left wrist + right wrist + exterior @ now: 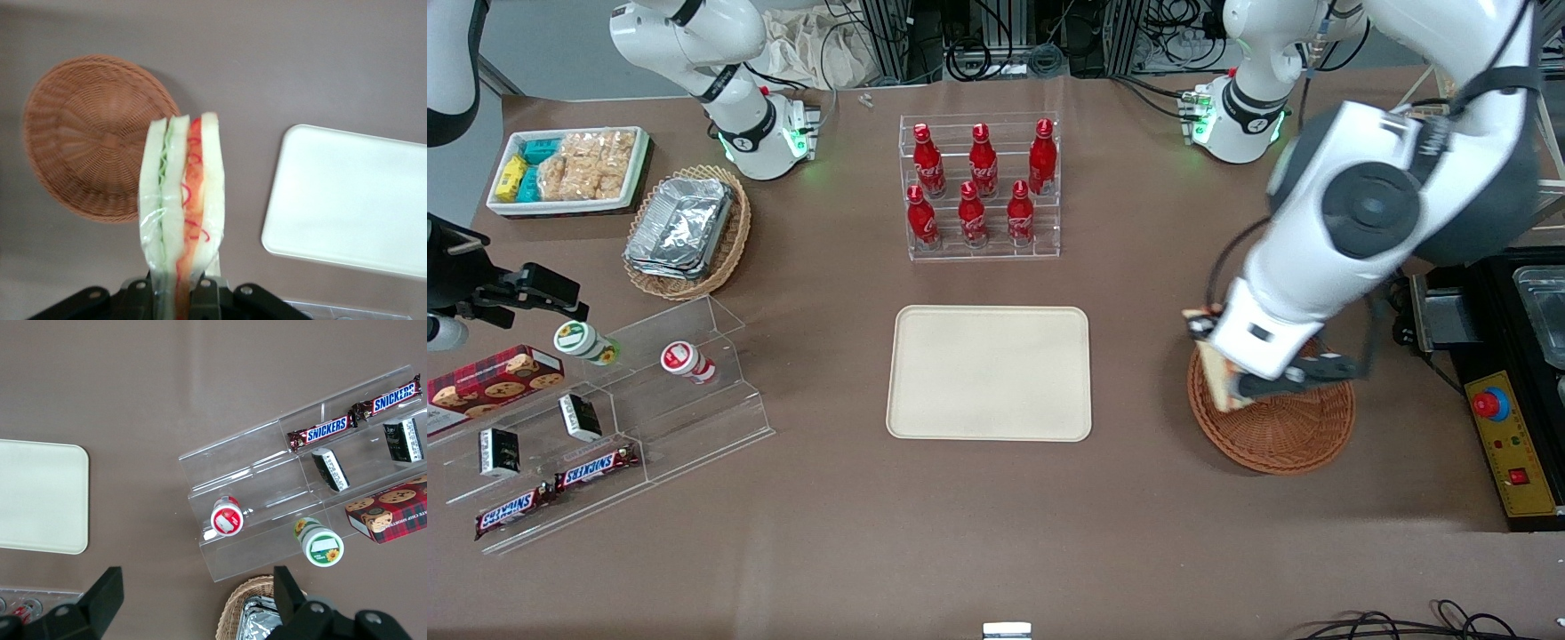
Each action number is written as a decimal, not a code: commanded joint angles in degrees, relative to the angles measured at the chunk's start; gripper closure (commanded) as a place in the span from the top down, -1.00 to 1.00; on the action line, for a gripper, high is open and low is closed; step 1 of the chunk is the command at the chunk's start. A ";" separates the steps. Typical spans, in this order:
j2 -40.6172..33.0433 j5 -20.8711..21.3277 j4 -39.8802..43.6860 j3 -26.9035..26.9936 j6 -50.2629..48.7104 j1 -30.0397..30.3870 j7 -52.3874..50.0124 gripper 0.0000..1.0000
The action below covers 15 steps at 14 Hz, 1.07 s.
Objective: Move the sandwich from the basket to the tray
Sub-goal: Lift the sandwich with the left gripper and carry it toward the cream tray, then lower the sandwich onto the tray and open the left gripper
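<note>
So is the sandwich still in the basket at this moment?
Out. The gripper is shut on the sandwich, holding it above the table beside the empty basket, short of the tray.

The white left arm reaches down and forward, wrist bent, its black two-finger gripper (1238, 380) hanging high toward the working arm's end of the table, fingers (200, 293) apparently clamped on something held between them.
</note>
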 commanded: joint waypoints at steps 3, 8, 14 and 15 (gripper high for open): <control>6.49 0.30 -5.84 -1.65 12.32 -6.67 0.16 -1.00; 16.16 1.53 -7.88 -1.12 23.49 -8.79 0.94 -1.00; 22.23 6.01 -7.79 -1.03 28.52 -9.41 0.24 -1.00; 22.67 6.36 -7.79 -1.03 28.79 -9.41 0.24 -1.00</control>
